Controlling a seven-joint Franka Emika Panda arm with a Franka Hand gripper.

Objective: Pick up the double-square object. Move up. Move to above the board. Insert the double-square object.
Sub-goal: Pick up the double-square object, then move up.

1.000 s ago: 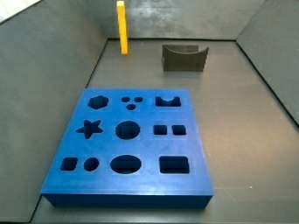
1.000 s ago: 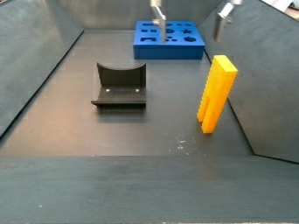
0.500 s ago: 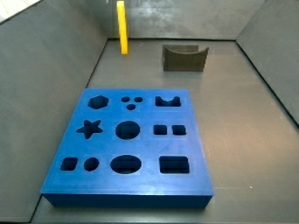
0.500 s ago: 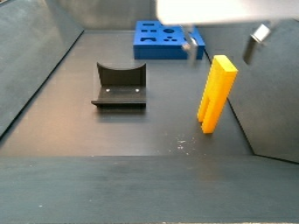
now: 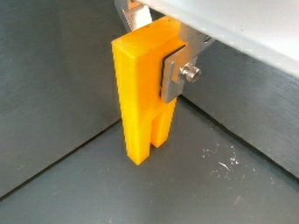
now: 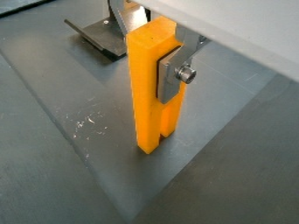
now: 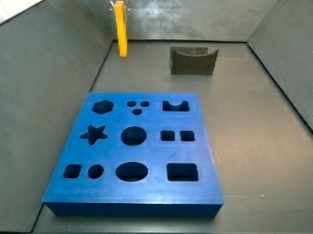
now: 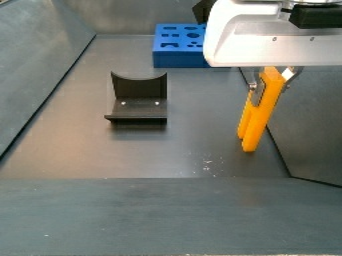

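Note:
The double-square object [image 8: 254,115] is a slim yellow-orange peg standing upright, its lower end at the dark floor, close to a side wall. It shows in both wrist views [image 5: 142,96] [image 6: 149,87] and far back in a side view [image 7: 120,35]. My gripper [image 8: 267,82] is down over its top, and its silver fingers [image 5: 174,74] [image 6: 177,74] press the peg's upper part from both sides, so it is shut on the peg. The blue board [image 7: 156,155] with shaped cut-outs lies flat well away from the peg, partly hidden behind the gripper body in a side view [image 8: 168,55].
The dark fixture [image 7: 192,59] [image 8: 136,100] stands on the floor off to one side of the peg, and its edge shows in a wrist view [image 6: 100,37]. Grey walls enclose the floor, and one wall [image 8: 314,120] runs right beside the peg.
My gripper has come down from above into the scene and closed on the peg's upper part. The peg has shifted slightly sideways and leans a little.

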